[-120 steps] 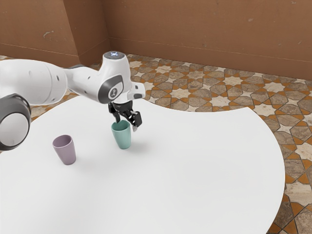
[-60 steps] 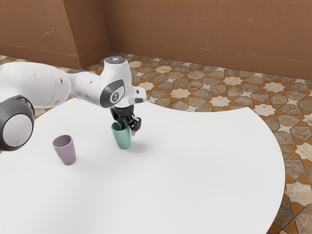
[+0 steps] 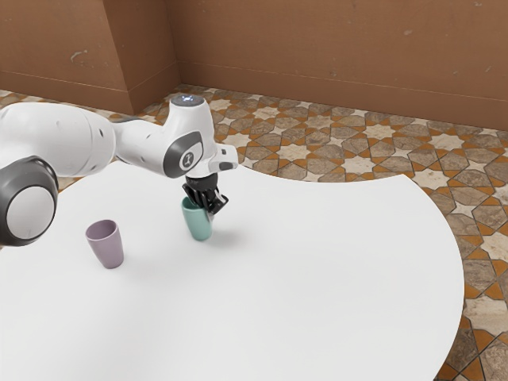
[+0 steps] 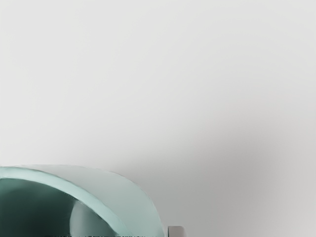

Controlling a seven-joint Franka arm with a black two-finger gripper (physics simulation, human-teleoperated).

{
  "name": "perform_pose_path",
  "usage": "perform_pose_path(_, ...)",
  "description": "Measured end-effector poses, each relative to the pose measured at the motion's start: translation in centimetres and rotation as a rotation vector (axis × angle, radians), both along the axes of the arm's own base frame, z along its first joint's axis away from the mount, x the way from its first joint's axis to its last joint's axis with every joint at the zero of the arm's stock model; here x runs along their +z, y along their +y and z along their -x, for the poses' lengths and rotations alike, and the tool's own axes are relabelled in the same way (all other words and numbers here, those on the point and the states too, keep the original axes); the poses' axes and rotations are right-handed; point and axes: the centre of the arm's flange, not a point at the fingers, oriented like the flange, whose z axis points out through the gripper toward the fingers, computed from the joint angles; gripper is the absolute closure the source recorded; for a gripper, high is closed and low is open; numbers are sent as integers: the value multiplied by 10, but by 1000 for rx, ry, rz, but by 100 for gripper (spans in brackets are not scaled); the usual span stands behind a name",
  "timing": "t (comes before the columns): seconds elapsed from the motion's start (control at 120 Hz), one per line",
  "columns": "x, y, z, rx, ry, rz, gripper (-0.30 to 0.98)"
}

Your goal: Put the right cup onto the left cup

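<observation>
Gripper (image 3: 207,209) has narrowed since earlier, now pinching wall of teal cup (image 3: 198,225) just below.

Two cups are counted at the table (image 3: 317,286): one is the purple cup (image 3: 106,246) and one is the green cup (image 3: 197,224). Of tables, one is seen, and it is white. One robot arm (image 3: 59,139) is counted over this table, and one gripper (image 3: 209,208) is counted above it. Beyond the table, one patterned floor (image 3: 357,143) is seen.
</observation>
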Motion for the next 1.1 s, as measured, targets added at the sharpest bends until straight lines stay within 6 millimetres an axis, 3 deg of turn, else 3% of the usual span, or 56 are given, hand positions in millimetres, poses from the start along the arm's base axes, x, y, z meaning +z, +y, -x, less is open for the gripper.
perform_pose_path(0.25, 13, -2, 0, 2, -16, 1, 77)
perform_pose_path(0.525, 80, -2, 13, 10, -60, 0, 78)
perform_pose_path(0.892, 165, 1, 100, 44, -69, 12, 78)
perform_pose_path(1.1, 195, 5, 152, 78, -65, 12, 78)
